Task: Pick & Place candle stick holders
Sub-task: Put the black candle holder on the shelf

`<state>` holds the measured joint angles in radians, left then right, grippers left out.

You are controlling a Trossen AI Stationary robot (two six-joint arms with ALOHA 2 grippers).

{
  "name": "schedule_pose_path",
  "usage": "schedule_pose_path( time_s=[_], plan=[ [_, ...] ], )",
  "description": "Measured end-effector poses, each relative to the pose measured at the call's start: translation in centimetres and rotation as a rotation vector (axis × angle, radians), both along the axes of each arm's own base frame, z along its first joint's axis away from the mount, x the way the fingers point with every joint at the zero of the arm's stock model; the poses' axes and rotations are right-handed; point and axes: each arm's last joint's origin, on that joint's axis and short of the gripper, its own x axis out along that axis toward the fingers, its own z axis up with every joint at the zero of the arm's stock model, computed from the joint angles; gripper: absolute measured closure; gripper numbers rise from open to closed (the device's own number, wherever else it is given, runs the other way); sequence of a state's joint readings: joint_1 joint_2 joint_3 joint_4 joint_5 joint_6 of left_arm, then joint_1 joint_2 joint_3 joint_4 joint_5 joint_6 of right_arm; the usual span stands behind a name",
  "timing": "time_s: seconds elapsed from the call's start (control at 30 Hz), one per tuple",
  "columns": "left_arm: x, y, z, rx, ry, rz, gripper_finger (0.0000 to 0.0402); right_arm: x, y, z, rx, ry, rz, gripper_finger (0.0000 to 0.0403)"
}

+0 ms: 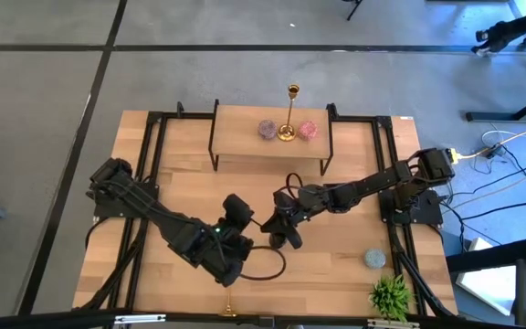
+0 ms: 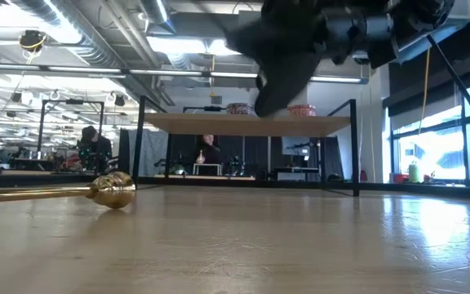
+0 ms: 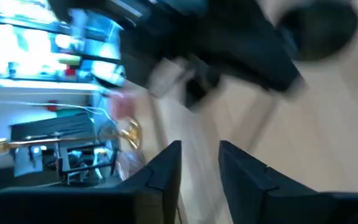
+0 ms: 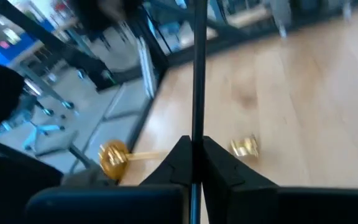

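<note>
Holding the black candle stick holder [image 4: 198, 74] by its thin stem, right gripper [image 4: 194, 152] seen clamped tight on it above mid-table, stem running straight out past the fingers; grip low on the stem judged to keep the piece from swinging during carry. Found left gripper [image 3: 199, 155] close beside the right one over the table [image 1: 336, 265], fingers [image 3: 166, 163] parted and nothing visible between them, so likely standing clear of the black piece. Logged one gold candle stick holder [image 1: 292, 114] upright on the raised shelf [image 1: 245, 146] at the far side, set between a purple bowl [image 1: 268, 129] and a pink bowl [image 1: 307, 130]; judged already placed. Logged the second gold holder [image 2: 113, 189] lying on its side on the tabletop near the front edge, on the left arm's side, not yet picked. Counted three holders in all: two gold, one black. Counted two small bowls on the shelf, one leafy green plant [image 1: 391, 294] at the front right corner, one grey round object [image 1: 373, 259] just behind it. Could not make out the black holder's base or cup.
</note>
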<state>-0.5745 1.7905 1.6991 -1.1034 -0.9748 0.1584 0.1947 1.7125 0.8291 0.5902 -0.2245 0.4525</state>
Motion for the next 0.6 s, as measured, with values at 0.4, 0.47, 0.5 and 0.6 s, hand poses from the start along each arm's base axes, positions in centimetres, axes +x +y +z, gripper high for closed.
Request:
schedule_pose_path(
  time_s=[0.4,0.47,0.5,0.6],
  plan=[
    [0.1,-0.5,1.1,-0.603,-0.049,0.062,0.0226,0.0,-0.1,-0.1,-0.018,0.003,-0.036,0.0389],
    [-0.1,-1.2,1.9,-0.731,-0.096,0.052,0.0225,0.0,-0.1,-0.1,-0.035,-0.003,-0.059,0.0389],
    [-0.2,-1.7,2.2,-0.775,-0.125,0.038,0.0225,0.0,-0.1,-0.1,-0.043,-0.007,-0.066,0.0389],
    [-1.1,-3.8,2.6,-0.814,-0.197,-0.008,0.0224,0.0,0.2,0.0,-0.066,-0.033,-0.077,0.0389]
  ],
)
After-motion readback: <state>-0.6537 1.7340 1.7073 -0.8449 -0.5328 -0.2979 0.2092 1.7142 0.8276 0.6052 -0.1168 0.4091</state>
